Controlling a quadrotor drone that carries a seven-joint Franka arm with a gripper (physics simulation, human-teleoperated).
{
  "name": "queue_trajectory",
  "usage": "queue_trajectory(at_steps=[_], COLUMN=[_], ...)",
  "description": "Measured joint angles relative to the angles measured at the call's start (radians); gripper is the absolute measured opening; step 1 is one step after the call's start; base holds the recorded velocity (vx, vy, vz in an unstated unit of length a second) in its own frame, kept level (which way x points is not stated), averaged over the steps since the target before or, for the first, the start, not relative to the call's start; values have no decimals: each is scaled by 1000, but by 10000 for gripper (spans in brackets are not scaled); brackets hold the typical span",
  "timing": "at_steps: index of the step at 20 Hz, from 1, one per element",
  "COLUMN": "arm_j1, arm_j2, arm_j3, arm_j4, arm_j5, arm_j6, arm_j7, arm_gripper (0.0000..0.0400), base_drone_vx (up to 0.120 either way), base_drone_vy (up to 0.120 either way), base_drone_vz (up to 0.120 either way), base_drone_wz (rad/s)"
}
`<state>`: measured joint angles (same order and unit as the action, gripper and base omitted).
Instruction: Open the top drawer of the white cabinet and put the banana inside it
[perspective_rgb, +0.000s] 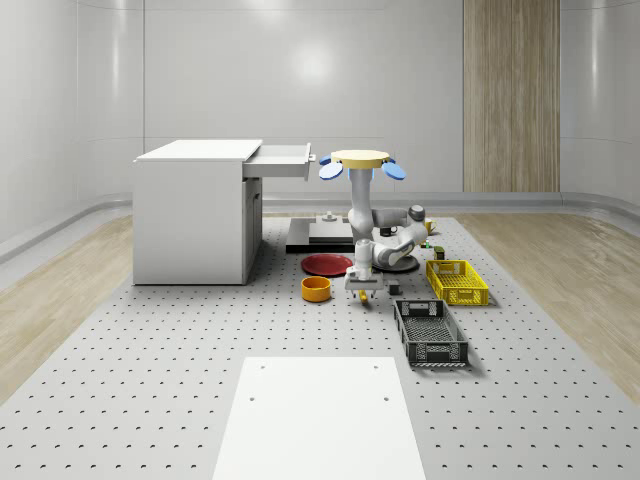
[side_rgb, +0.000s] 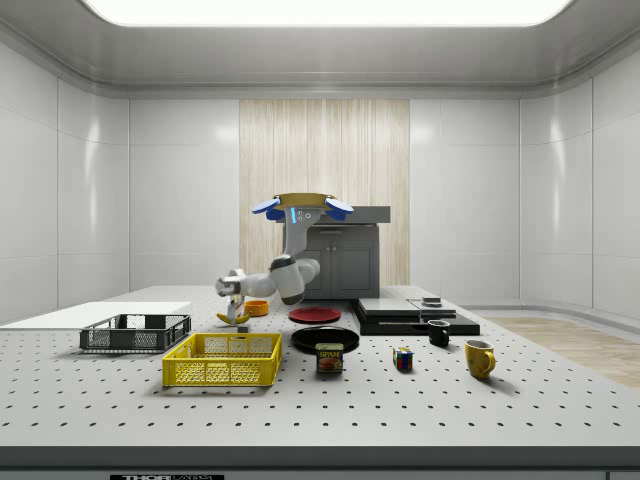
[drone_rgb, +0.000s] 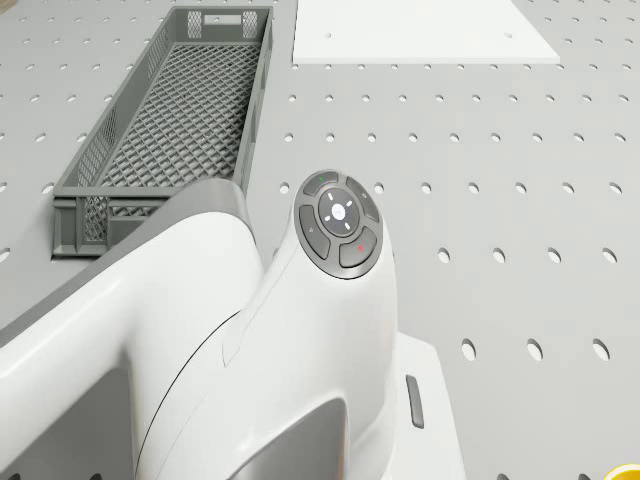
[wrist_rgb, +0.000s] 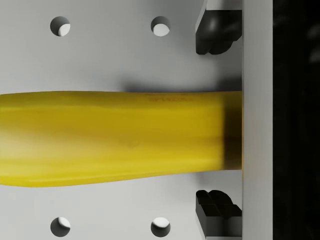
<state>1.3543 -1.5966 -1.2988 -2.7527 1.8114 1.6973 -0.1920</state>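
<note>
Whole-scene view: drone (perspective_rgb: 362, 158) hovers beside the white cabinet (perspective_rgb: 195, 212), top drawer (perspective_rgb: 283, 160) open; gripper (perspective_rgb: 363, 291) spread wide, straddling the banana (wrist_rgb: 115, 137) on the table, near empty grey crate (perspective_rgb: 430, 333) and yellow crate (perspective_rgb: 456, 281).

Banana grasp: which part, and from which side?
Grip the banana across its thick middle, coming straight down from above. It lies flat on the perforated table, long axis crosswise between the gripper fingertips, so the jaws should close on its narrow width.

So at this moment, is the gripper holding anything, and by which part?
No, nothing yet. The gripper is down at the banana on the table, a dark pad on either side of it, but neither touches it. The drone hovers beside the open top drawer.
</note>
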Motion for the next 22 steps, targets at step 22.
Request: queue_trajectory(at_steps=[22], arm_j1=[-25], arm_j2=[6], arm_j3=[-127], arm_j4=[-27], arm_j5=[-121], arm_j6=[-52], arm_j7=[41], arm_gripper=[200], base_drone_vx=[0], base_drone_vy=[0], base_drone_vz=[31], base_drone_wz=[0])
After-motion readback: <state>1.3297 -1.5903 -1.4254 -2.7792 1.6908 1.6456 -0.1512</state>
